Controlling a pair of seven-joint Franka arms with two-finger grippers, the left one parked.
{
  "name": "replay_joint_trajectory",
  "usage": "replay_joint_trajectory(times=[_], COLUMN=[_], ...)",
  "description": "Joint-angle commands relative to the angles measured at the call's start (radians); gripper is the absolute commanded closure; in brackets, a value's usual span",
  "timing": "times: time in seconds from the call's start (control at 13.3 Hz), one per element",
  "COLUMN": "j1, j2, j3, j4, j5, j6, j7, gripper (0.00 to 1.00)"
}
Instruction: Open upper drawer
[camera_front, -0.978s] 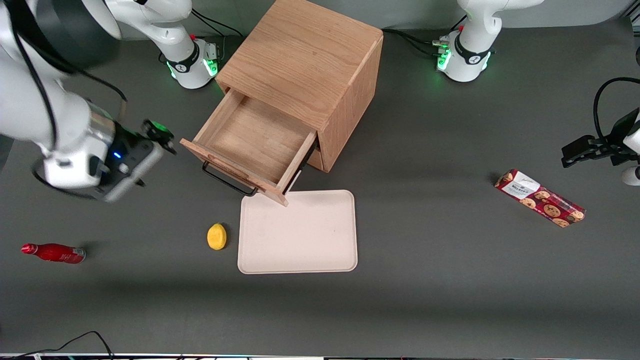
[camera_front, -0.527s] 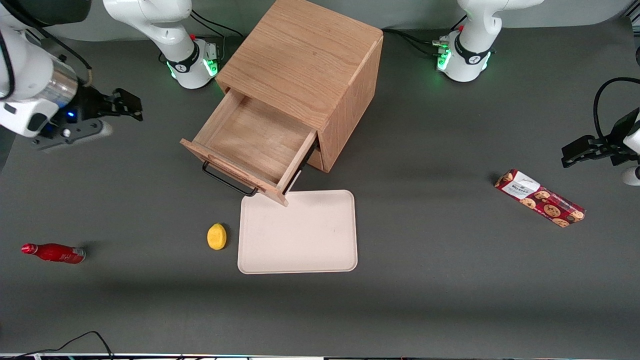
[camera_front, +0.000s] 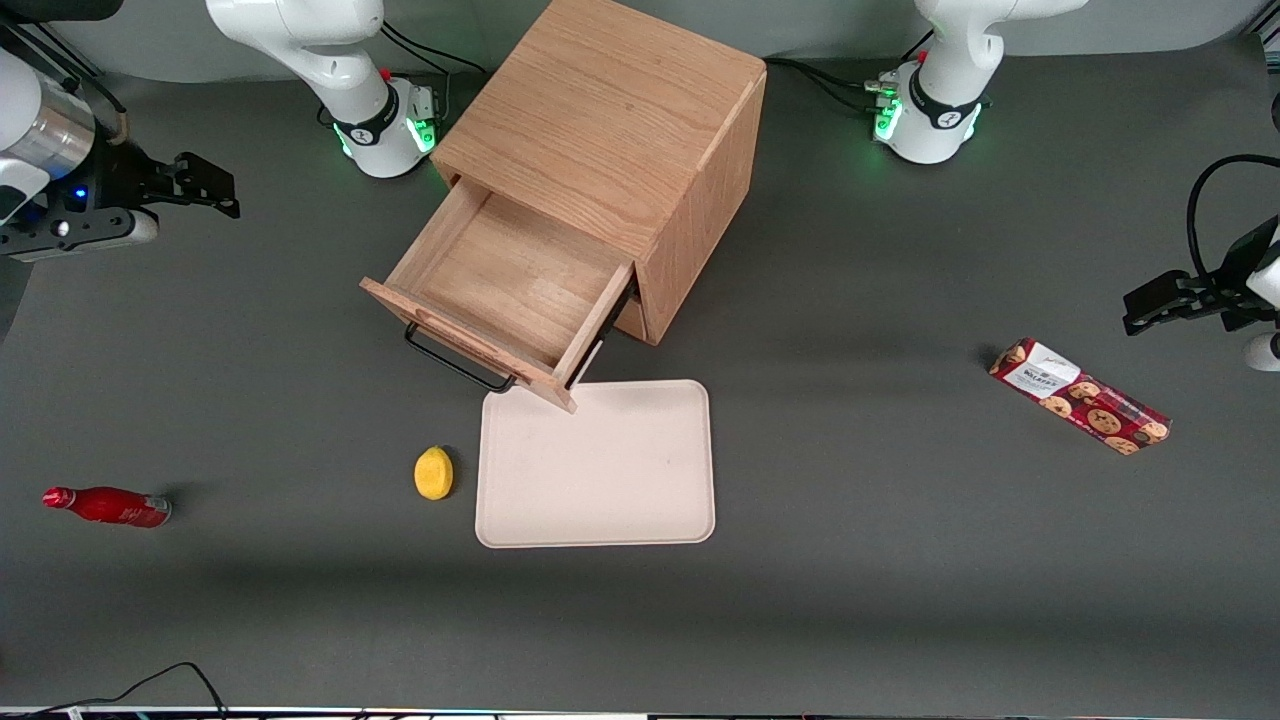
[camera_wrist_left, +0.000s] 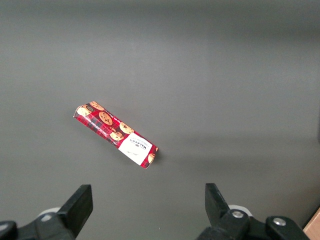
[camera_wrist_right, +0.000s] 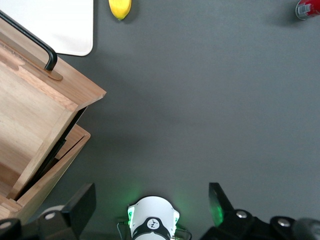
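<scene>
The upper drawer (camera_front: 500, 285) of the oak cabinet (camera_front: 610, 130) stands pulled far out, its wooden inside bare. Its black wire handle (camera_front: 455, 365) faces the front camera. My right gripper (camera_front: 215, 190) hangs open and holds nothing. It is well off toward the working arm's end of the table, apart from the drawer and farther from the front camera than the handle. The right wrist view shows the drawer (camera_wrist_right: 30, 110), its handle (camera_wrist_right: 30, 40) and the gripper (camera_wrist_right: 151, 200) with fingers spread wide over bare table and the arm's base (camera_wrist_right: 152, 222). The bottom drawer is mostly hidden under the upper one.
A pale tray (camera_front: 600, 465) lies just in front of the drawer, partly under its corner. A yellow lemon (camera_front: 433, 472) sits beside the tray. A red bottle (camera_front: 105, 505) lies toward the working arm's end, a cookie box (camera_front: 1080, 395) toward the parked arm's.
My gripper has drawn away from the drawer, rising and moving toward the working arm's end and its base. The drawer has stayed pulled out.
</scene>
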Motion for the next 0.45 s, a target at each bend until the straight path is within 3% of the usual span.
replay_joint_trajectory(times=[0.0,0.38], j1=[0.007,0.0], j2=[0.007,0.046], j3=[-0.007,-0.039], j4=[0.061,0.151], j5=[-0.013,-0.019], j6=[-0.026,-0.046], j7=[0.029,0.033], gripper=[0.0,0.0])
